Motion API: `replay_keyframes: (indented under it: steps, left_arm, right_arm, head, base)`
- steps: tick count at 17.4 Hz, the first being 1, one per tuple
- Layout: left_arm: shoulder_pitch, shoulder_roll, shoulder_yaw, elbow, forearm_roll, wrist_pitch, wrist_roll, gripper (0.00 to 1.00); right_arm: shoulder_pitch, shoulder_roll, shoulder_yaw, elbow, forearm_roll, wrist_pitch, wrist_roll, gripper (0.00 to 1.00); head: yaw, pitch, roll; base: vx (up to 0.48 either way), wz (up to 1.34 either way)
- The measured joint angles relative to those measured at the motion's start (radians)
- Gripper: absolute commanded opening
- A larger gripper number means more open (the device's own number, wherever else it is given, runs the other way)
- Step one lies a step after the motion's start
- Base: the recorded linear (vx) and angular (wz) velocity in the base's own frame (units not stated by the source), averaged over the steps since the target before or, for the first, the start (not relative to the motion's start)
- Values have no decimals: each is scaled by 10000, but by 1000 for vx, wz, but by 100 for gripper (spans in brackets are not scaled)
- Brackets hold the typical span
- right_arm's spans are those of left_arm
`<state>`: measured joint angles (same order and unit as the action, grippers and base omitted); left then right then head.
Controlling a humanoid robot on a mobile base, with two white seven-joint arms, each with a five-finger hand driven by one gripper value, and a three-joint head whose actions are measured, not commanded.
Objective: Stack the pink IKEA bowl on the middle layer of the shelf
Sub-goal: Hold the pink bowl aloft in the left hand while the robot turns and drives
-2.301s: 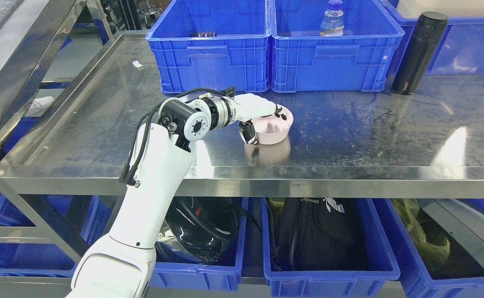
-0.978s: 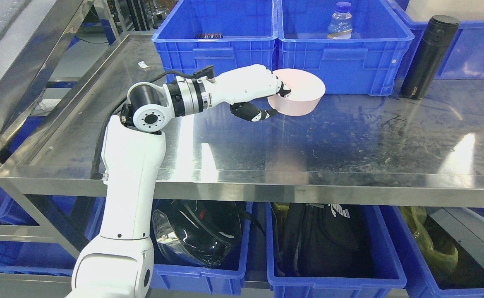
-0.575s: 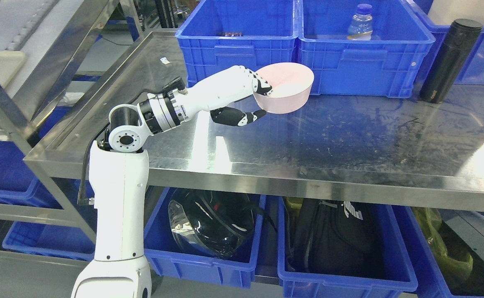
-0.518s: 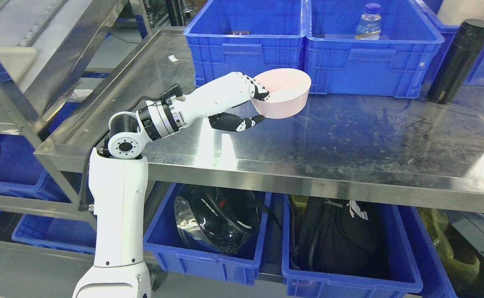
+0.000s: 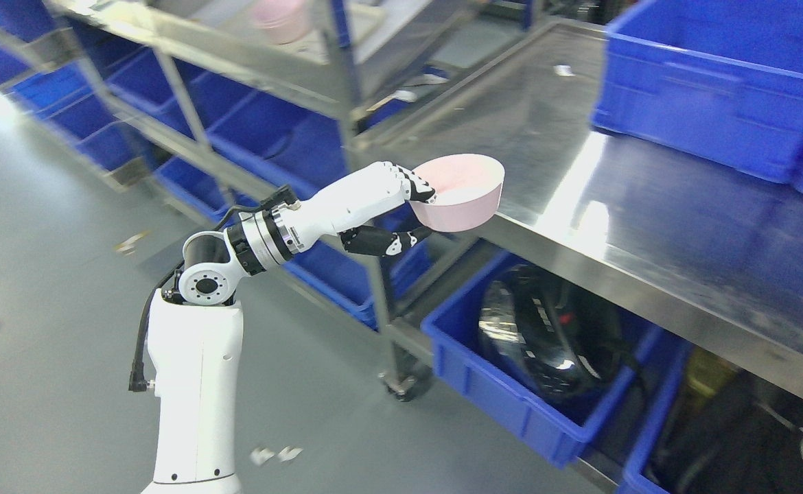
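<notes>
A grey workshop floor and steel shelving [image 5: 237, 48] fill the blurred background. The left hand [image 5: 401, 206] grips the pink bowl [image 5: 461, 192] by its near rim, fingers over the edge and thumb beneath, holding it in the air at the steel table [image 5: 648, 226] corner. The forearm reaches up and right, bowl roughly level. That one-sided pinch could slip and tip the bowl during travel.

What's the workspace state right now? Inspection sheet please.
Surface: steel table, clear along the near edge.
Job's things: pink bowl held aloft at the table's near edge; blurred second pink bowl on the shelf upper left.
Clutter: blue crate on the table; black helmet in a bin below.
Grippers: left hand grips the bowl; right not in view.
Cables: black cable along the left arm.
Surroundings: grey floor with scraps.
</notes>
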<state>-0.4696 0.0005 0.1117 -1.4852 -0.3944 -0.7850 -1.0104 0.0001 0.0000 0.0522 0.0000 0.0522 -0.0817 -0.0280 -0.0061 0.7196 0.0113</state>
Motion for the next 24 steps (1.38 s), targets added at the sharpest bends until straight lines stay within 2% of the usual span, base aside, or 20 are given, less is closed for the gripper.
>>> replay_keyframes:
  steps: [8, 12, 17, 24]
  left_arm:
    - [519, -4, 28, -145, 64, 0, 147, 1]
    - [619, -6, 97, -185, 77, 0, 164, 1]
    - [659, -6, 155, -216, 78, 0, 247, 2]
    - [671, -7, 303, -237, 92, 0, 292, 2]
  right_arm:
    - [-3, 0, 0, 0, 0, 1, 102, 100]
    - [-3, 0, 0, 0, 0, 1, 176, 100]
    - [-1, 0, 0, 0, 0, 2, 141, 100]
    - [-1, 0, 0, 0, 0, 2, 103, 100]
  head:
    - [0, 0, 0]
    - [0, 0, 0]
    - [0, 0, 0]
    - [0, 0, 0]
  base:
    - [-32, 1861]
    - [109, 952]
    - [211, 158]
    - [349, -306]
